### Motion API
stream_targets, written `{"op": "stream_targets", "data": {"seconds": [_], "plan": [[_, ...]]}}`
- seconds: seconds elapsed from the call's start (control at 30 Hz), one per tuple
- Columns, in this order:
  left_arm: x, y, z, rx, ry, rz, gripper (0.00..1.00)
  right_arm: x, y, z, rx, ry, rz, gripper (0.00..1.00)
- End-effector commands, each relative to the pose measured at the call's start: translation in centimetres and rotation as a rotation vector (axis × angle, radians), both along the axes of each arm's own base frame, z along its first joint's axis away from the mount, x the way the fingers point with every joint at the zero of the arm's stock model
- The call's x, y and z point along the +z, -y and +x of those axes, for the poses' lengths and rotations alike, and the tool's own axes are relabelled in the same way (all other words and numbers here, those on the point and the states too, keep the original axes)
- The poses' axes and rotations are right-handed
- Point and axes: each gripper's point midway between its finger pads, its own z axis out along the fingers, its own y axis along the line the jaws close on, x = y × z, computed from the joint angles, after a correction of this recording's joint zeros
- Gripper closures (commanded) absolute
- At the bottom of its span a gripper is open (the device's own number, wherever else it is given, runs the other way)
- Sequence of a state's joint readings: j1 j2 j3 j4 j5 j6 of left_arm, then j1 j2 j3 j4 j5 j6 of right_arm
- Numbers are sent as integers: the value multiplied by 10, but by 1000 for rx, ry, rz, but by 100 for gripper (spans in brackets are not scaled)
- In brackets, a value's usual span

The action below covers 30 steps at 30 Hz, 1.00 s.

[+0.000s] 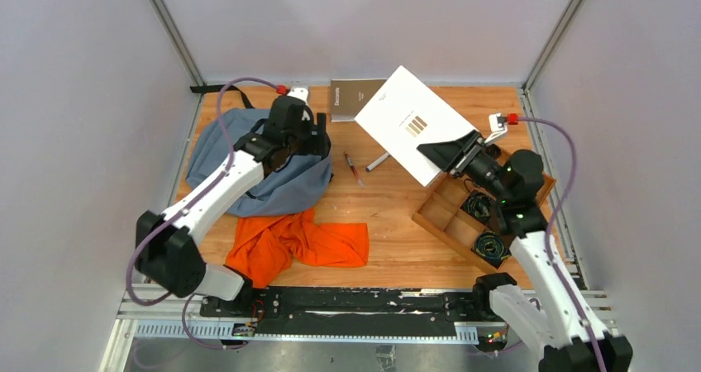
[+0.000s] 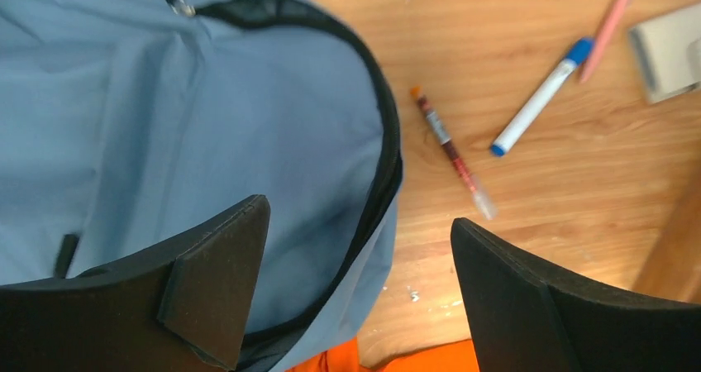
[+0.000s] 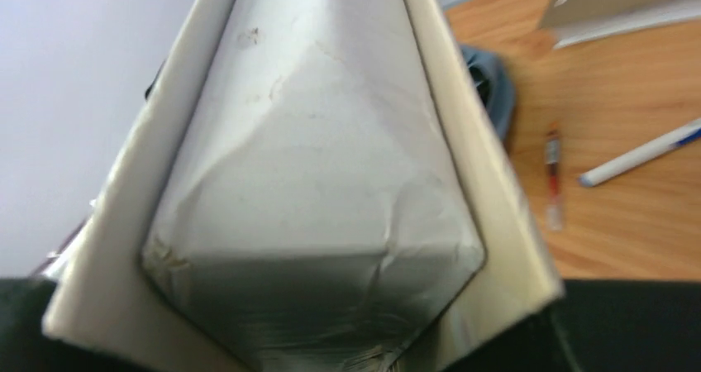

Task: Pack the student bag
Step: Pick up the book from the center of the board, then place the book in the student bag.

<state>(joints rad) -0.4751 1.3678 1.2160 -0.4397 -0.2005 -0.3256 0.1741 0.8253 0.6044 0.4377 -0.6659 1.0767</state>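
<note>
On the left side of the worktop [image 1: 397, 223] I see the student bag [image 1: 216, 150], lying flat and soft near the back corner. My left hand [image 2: 355, 223] hangs right over the bag's black zip edge with its two fingers spread wide, and it holds nothing. I cannot tell how far the bag's mouth is open, and I see nothing inside it. Just in front of the bag an orange shirt [image 1: 298, 241] lies crumpled and touches the bag's near edge. Next to the bag, toward the middle, a red pen [image 1: 353, 168] and a white marker [image 1: 378, 162] lie close together on the wood. Behind them a grey book [image 1: 351, 99] rests at the back edge. Then comes a big white book [image 1: 409, 124], lifted up and tilted in the air. My right hand [image 1: 450, 155] pinches it tight at its lower corner. Under that arm sits a wooden tray [image 1: 450, 217]. I think the packing has only just begun. The white book is on its way, but the shirt, pen, marker and grey book all lie outside the bag.
</note>
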Motion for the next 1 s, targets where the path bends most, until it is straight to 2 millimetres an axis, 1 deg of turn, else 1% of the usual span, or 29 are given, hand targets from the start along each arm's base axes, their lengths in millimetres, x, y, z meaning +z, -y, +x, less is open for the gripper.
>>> {"op": "stream_targets", "data": {"seconds": [0.0,0.07,0.17,0.33,0.37,0.43,0.5,0.57,0.63,0.7,0.73,0.83,0.9,0.97], "plan": [[-33,8,10,3,-60,41,10,-31,46,-10,-193,-46,-412,93],[-40,12,18,19,-63,67,10,-28,51,-14,-202,-43,-453,93],[-48,13,28,57,-55,124,10,-32,50,-17,-183,-66,-459,95],[-77,21,36,60,-116,142,11,-40,47,-15,-170,-96,-432,96],[-83,21,37,64,-125,153,11,-40,46,-15,-166,-95,-428,96],[-89,10,41,109,-124,205,13,-40,46,-15,-164,-88,-430,96],[-89,-2,44,151,-116,265,22,-41,45,-14,-162,-89,-431,96],[-87,-7,45,164,-108,288,32,-42,45,-15,-157,-90,-430,96],[-84,-6,45,161,-104,280,42,-43,43,-14,-150,-93,-425,96],[-81,-1,46,142,-96,261,54,-44,42,-14,-141,-94,-419,96],[-79,1,46,133,-93,252,64,-44,41,-14,-137,-93,-417,96],[-69,4,46,106,-77,242,85,-42,39,-16,-126,-83,-412,96],[-59,4,46,94,-63,250,95,-42,38,-17,-112,-77,-410,97],[-46,2,46,83,-48,264,99,-41,35,-18,-94,-70,-406,97]]}}
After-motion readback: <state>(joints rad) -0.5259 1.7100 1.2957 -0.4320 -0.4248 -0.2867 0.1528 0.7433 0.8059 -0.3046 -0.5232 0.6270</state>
